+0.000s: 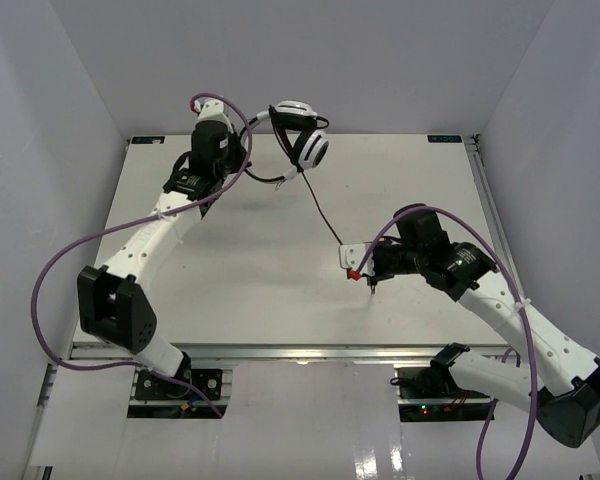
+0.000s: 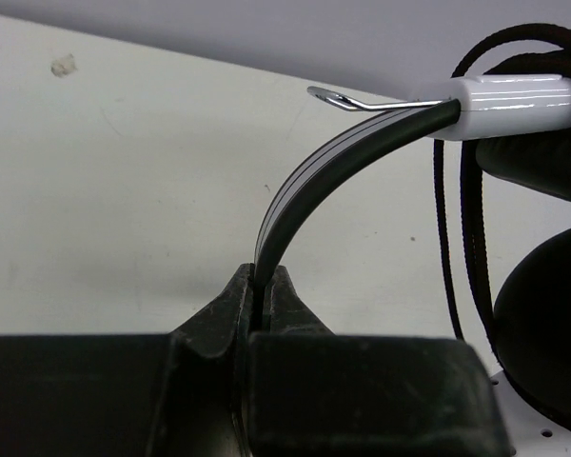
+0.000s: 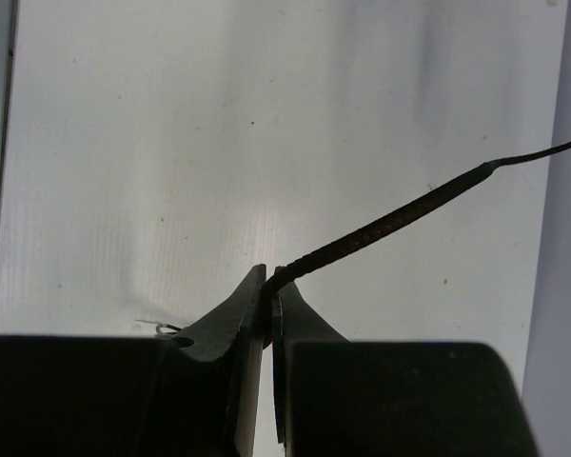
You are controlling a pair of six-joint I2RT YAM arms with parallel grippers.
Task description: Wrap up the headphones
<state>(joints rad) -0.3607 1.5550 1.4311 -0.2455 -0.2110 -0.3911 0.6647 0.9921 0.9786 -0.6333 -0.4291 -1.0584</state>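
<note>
Headphones (image 1: 300, 135) hold: left gripper (image 2: 260, 286) clenched on the headband (image 2: 324, 167); earcups (image 1: 313, 150) hang above the table (image 1: 230, 280), upper centre of the top view.
Cord hold: right gripper (image 3: 269, 286) clenched on the cord (image 3: 381, 228) near its free end, well above the table, centre right.
Cord axis: nearly straight and taut, running from the right gripper up and left to the earcups.
Nearer arm: left, touching the headband; the right gripper is well apart.
Coming move (judgement): the right gripper carries the cord end up-left and around the headband.

White table (image 1: 270, 300) with a metal rail (image 1: 494, 225) along its right edge; small blue label (image 1: 443, 138) at its far-right corner.
</note>
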